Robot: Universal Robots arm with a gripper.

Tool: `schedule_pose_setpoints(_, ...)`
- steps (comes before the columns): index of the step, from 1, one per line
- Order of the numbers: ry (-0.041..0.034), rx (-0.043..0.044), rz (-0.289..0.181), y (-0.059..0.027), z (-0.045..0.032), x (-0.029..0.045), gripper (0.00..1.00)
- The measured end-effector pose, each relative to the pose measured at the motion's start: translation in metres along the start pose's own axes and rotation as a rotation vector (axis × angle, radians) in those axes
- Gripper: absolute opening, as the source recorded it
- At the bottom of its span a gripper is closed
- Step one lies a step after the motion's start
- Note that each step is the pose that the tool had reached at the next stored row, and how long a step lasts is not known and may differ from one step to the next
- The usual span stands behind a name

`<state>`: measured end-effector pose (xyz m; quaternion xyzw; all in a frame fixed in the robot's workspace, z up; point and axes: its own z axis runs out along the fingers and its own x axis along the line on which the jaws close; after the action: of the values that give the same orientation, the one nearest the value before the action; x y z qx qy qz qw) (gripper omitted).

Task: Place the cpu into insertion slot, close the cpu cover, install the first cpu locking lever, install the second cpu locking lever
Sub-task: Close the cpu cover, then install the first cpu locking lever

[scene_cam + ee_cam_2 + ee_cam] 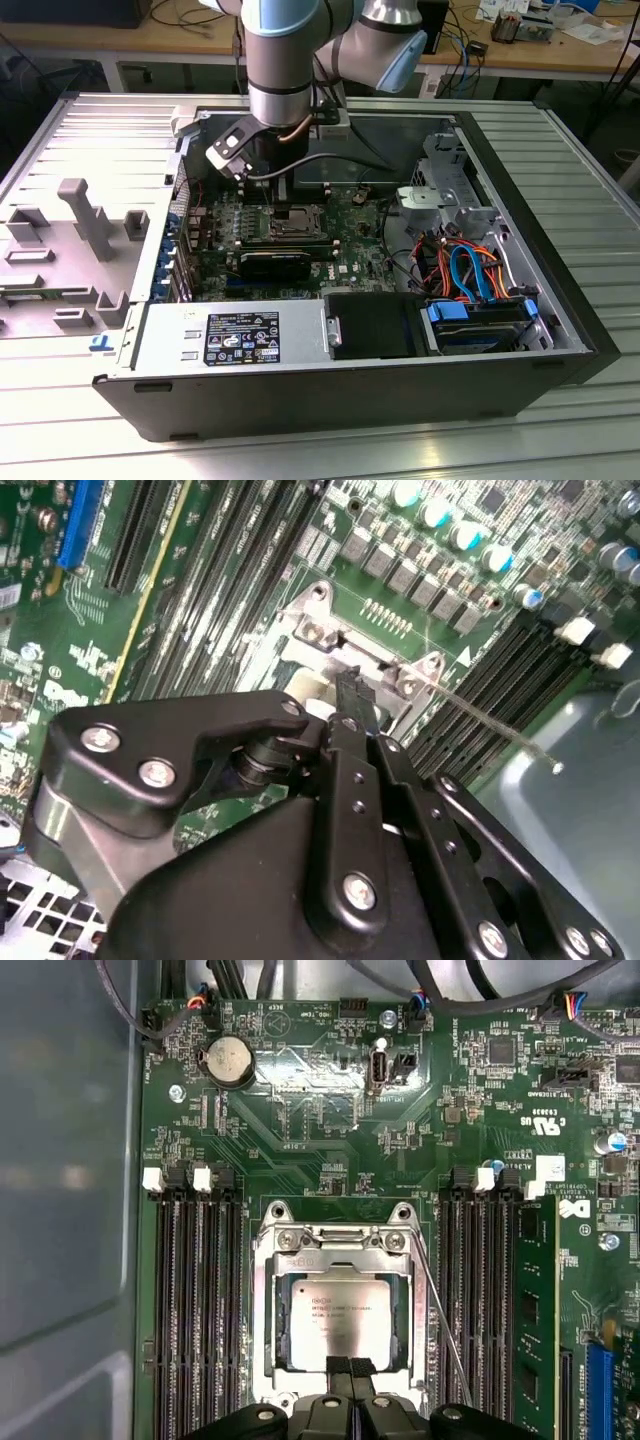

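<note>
**CPU seated, cover down, lever loose**

The square, dark-centred insertion slot (284,1325) on the green board is filled by the flat silvery-grey cpu (340,1322), framed by the thin, windowed steel cpu cover (340,1260). The black gripper (346,1366) is held with its fingers together at the cover's edge. The slim, springy wire lever (445,1320) is seen angled away. Steady, square pressure on this smooth metal is judged best.

The cpu (345,1322), a small flat square chip with a silvery-grey top, lies flat inside the insertion slot (345,1232), a square socket with a silvery metal rim on the green board. The cpu cover (345,1263), a thin silvery frame with a large window, lies down around the chip, so that the chip's top shows through the window. One locking lever (445,1330), a thin metal rod, runs slantwise away from a corner of the socket.
</note>
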<state>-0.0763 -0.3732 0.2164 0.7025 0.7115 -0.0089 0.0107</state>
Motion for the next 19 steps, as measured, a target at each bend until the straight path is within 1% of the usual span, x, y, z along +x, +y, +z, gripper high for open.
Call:
schedule_pose_setpoints(2,0.0001,0.0080,0.000,0.0123,0.0001,-0.0001,0.11)
schedule_pose_setpoints(3,0.0001,0.0099,0.000,0.0155,0.0001,-0.0001,0.11)
schedule_pose_setpoints(5,0.0000,0.0114,0.000,0.0187,0.0001,-0.0002,0.11)
schedule_pose_setpoints(19,0.0001,0.0116,0.000,0.0192,0.0000,-0.0002,0.11)
